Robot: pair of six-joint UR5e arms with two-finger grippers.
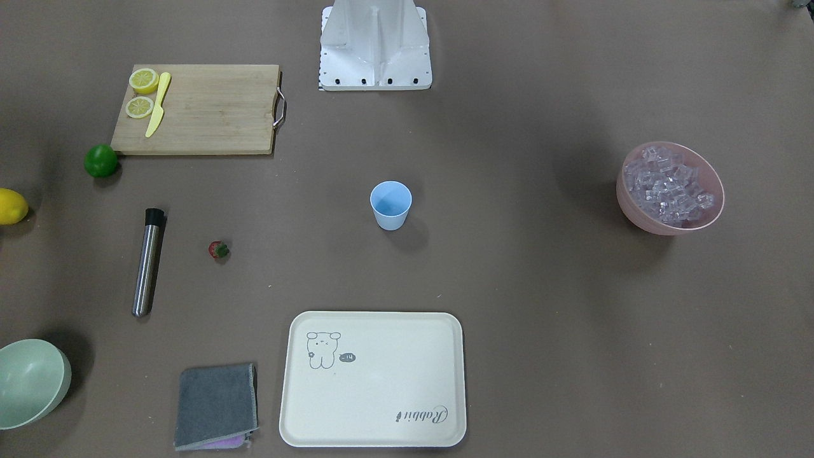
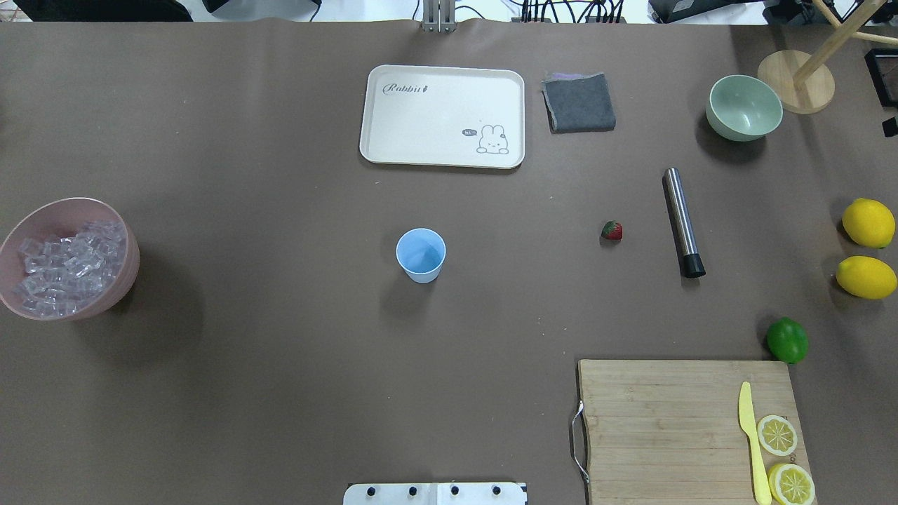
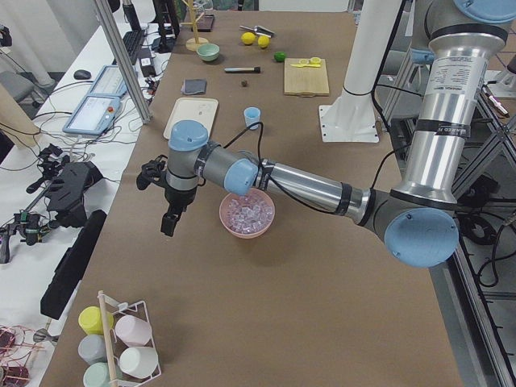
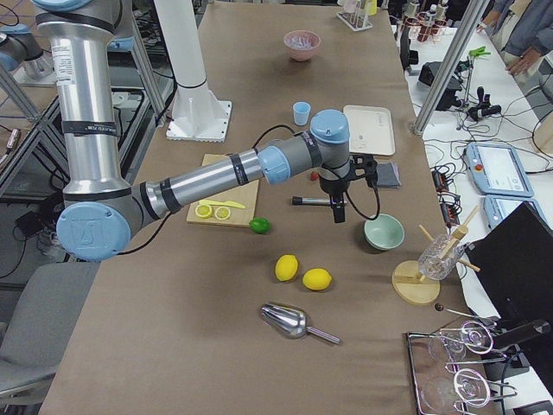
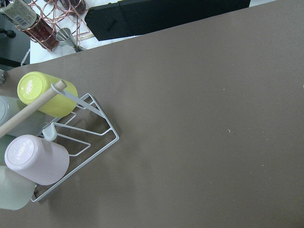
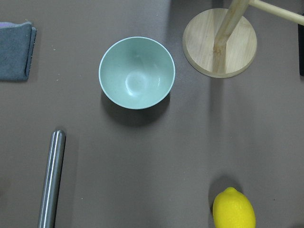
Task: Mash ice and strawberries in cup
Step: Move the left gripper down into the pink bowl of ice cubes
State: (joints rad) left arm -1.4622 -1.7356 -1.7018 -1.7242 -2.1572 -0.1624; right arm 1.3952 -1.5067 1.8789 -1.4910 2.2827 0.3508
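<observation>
Nothing of the mashing looks begun yet. The cup stands upright in the middle of the table, in front of the robot's base, and its inside shows only bare blue plastic, so I judge it empty. All the ice sits heaped in the pink bowl, well off to the robot's left. The single strawberry lies on the bare table to the robot's right, apart from the cup and near a steel muddler lying flat. So the whole job is left: ice into the cup, berry into the cup, then the muddler picked up and worked.

Of the other containers, the pale-green bowl holds nothing and the cream tray carries nothing.

The left gripper hangs over bare table near the cup rack, away from the pink bowl. The right gripper hovers above bare table, between the muddler, the green bowl and the lemons. Both show only in the side views; both are open, and neither seems to carry anything.
</observation>
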